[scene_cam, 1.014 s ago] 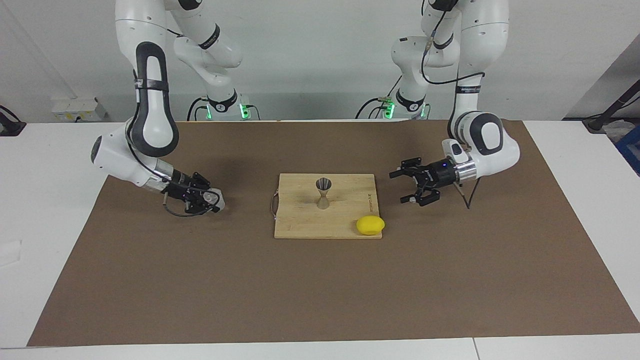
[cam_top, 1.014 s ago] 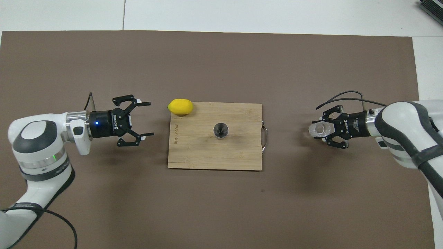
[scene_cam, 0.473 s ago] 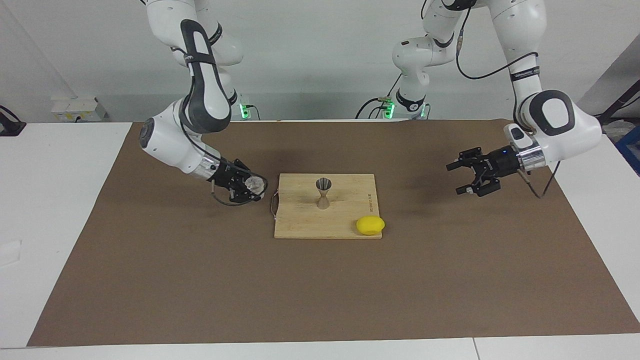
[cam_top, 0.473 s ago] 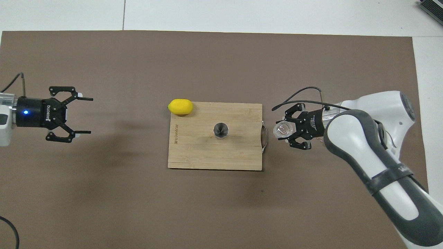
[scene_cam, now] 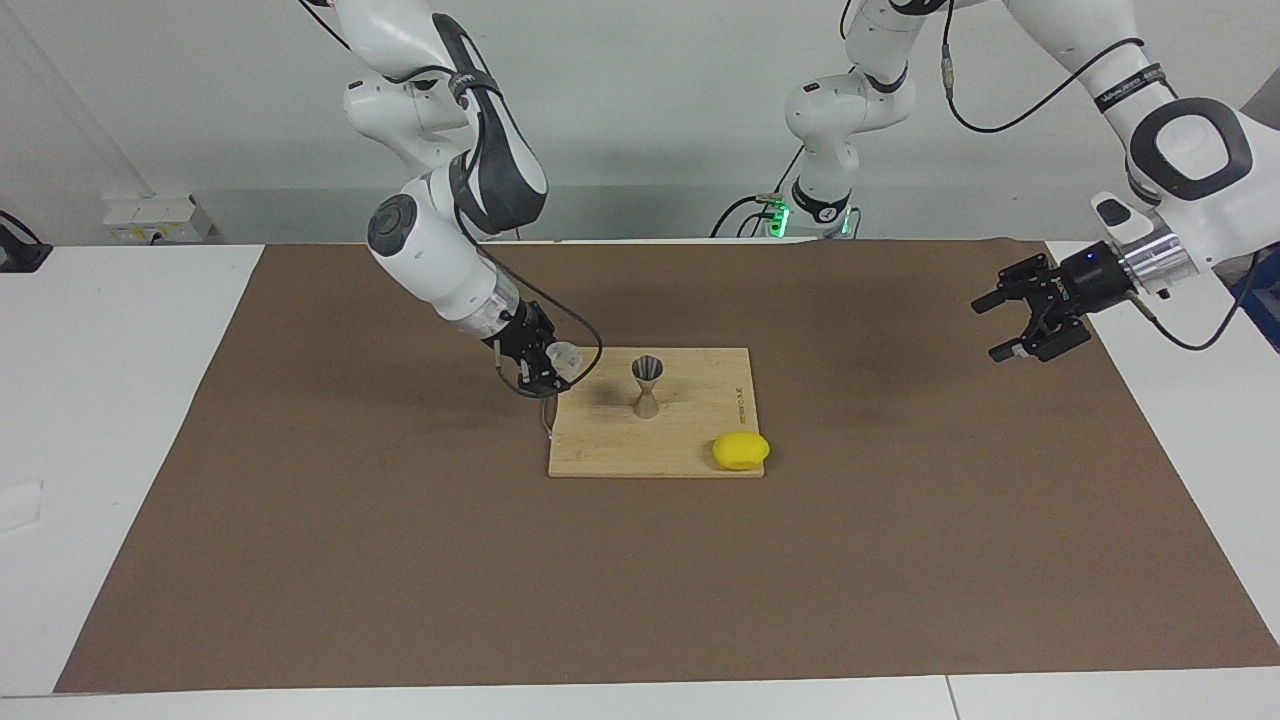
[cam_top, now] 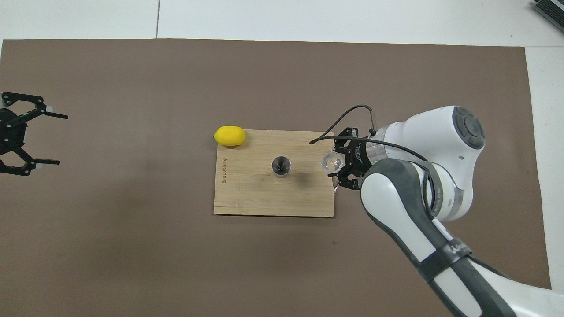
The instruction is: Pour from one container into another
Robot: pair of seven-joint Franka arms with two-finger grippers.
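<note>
The right gripper (scene_cam: 545, 368), pinching the glass cup (scene_cam: 563, 356), has moved over the board's (scene_cam: 700, 455) edge near the jigger (scene_cam: 647, 385), so pouring seems close, while the left gripper (scene_cam: 1025, 318), spread empty, has pulled away.

Jigger (scene_cam: 647, 385) mid-board (scene_cam: 600, 455); lemon (scene_cam: 741, 450) on its corner farthest from robots.

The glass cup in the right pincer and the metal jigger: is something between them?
Only the right arm's black cable, in the facing view: between the glass cup held in the right pincer and the jigger only bare cutting board shows, in the overhead view.
</note>
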